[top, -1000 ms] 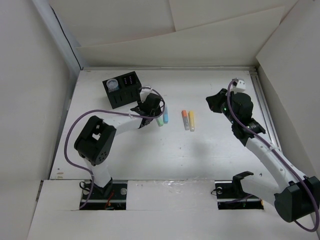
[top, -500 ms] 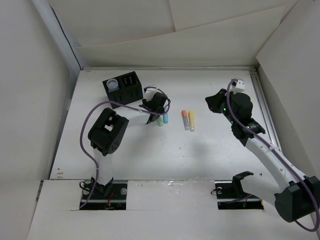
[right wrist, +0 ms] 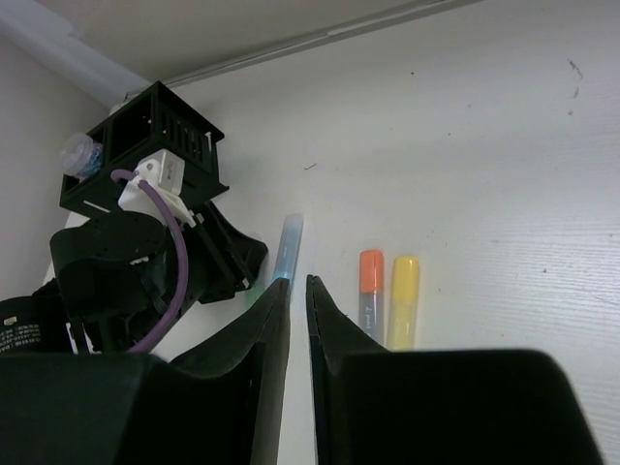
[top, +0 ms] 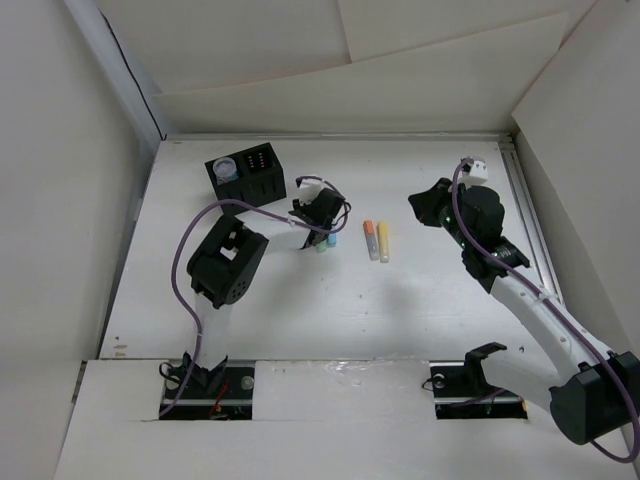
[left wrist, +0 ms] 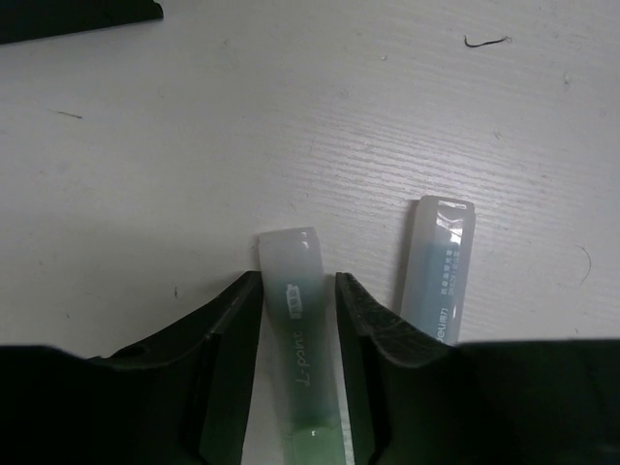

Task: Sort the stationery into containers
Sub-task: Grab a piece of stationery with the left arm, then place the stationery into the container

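Observation:
The green marker (left wrist: 295,320) lies on the table between the fingers of my left gripper (left wrist: 298,281), which is open and straddles it closely. The light blue marker (left wrist: 438,271) lies just right of it, outside the jaws. In the top view the left gripper (top: 322,232) covers most of this pair. The orange marker (top: 370,240) and yellow marker (top: 383,242) lie side by side in the middle. My right gripper (top: 425,205) hovers to their right, shut and empty. The black organizer (top: 245,180) stands at the back left with the clear cup (top: 227,171) in a compartment.
White walls enclose the table on the left, back and right. A metal rail (top: 525,215) runs along the right edge. The left arm's purple cable (top: 215,212) loops between the organizer and its elbow.
My left gripper has swung right and away from the organizer, and now sits down over the green marker. The right arm has hardly moved.

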Tool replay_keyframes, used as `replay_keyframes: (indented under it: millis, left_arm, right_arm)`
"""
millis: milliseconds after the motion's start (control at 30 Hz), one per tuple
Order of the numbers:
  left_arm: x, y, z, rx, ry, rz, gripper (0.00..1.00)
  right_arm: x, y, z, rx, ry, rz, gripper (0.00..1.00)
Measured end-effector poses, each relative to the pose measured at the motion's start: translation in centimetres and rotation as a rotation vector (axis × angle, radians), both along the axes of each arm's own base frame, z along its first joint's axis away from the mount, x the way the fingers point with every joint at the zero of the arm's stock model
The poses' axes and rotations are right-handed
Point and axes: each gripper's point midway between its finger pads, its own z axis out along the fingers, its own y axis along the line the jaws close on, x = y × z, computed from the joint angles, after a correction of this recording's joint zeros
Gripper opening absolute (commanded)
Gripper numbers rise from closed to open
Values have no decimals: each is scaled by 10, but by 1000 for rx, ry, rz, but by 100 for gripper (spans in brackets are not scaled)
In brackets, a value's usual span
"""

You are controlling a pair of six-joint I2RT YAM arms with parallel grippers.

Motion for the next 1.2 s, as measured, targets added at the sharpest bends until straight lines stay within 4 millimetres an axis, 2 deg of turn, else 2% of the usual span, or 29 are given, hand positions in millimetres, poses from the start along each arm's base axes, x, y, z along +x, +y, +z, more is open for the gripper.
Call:
replay_keyframes:
  millis: [167,433,533,633,800,1000,1100,1200]
  left_arm:
    - [2,2,0,20,-5,10,14]
    - [1,7,0,36,-5,18,6]
    - [-7,13,7,38,-3,16,4]
    - [-10,16,31,16,-35,14,4]
    - [-5,12,91,-58,-139,9,4]
    - [17,8,150,-124,-248,19,8]
    - [35,25,173,-147,-292,56,9]
    - [58,58,200,-146,-343,122,9]
  right_arm:
    - [0,0,0,-1,0,0,41]
    - [0,0,0,-4,-1,1,43]
    - [0,0,0,-4,-1,1,43]
    - [0,0,0,-3,-2,1,43]
    - [0,0,1,-3,-3,1,43]
    - [0,0,1,-2,-2,4,43]
    - [0,1,1,-2,-2,5,43]
    - [0,1,1,-2,-2,6,43]
